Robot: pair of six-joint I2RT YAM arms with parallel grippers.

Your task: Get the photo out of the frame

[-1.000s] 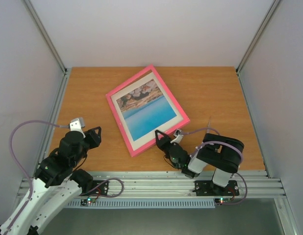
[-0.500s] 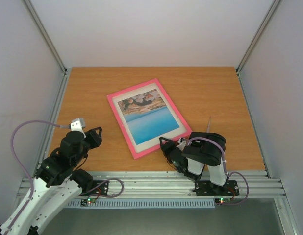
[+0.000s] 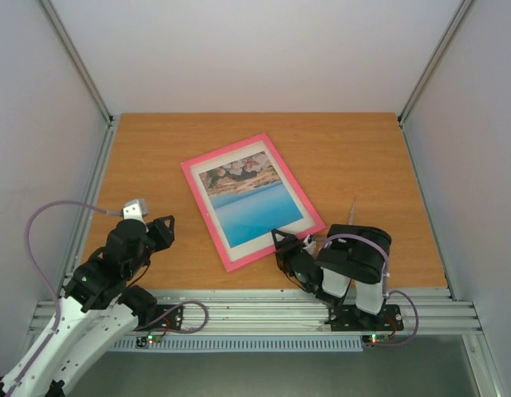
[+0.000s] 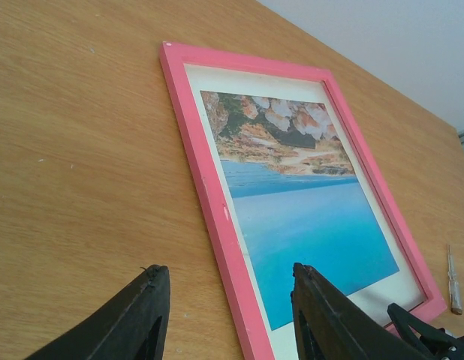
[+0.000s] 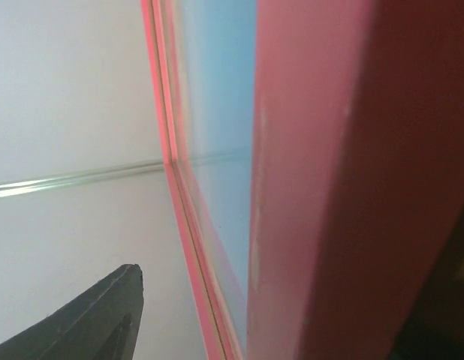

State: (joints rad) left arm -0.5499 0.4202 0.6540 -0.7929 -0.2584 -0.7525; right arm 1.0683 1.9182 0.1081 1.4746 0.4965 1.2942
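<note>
Here's the right pincer (image 3: 291, 240), low over the wood-grain orange-brown table (image 3: 363, 165), nosed right up against the middle of the near short side of the thin bright pink rectangular picture frame (image 3: 205, 215). On its own wrist camera that pink edge fills most of the view. One dark finger (image 5: 74, 322) stands clear of it with a gap between, so the jaws are parted and nothing is clamped (the second finger is hard to make out).

The frame lies face up, stretching away ahead of that pincer and angled off to its left. The glossy rectangular seaside print (image 3: 251, 203) sits inside it, bordered by the white mat (image 4: 254, 84). The blue sea is at the end nearer the pincer, the pale rocks and greenery at the far end. So the photo is in the frame, not out of it.

Over to the left pincer (image 4: 228, 268): it hangs above bare table with its fingers apart and empty. The frame's long pink side runs just ahead of it and to its right, apart from both fingertips.

A slim pale rod-like tool (image 3: 352, 209) lies on the table just beyond the right pincer, off to its right.
</note>
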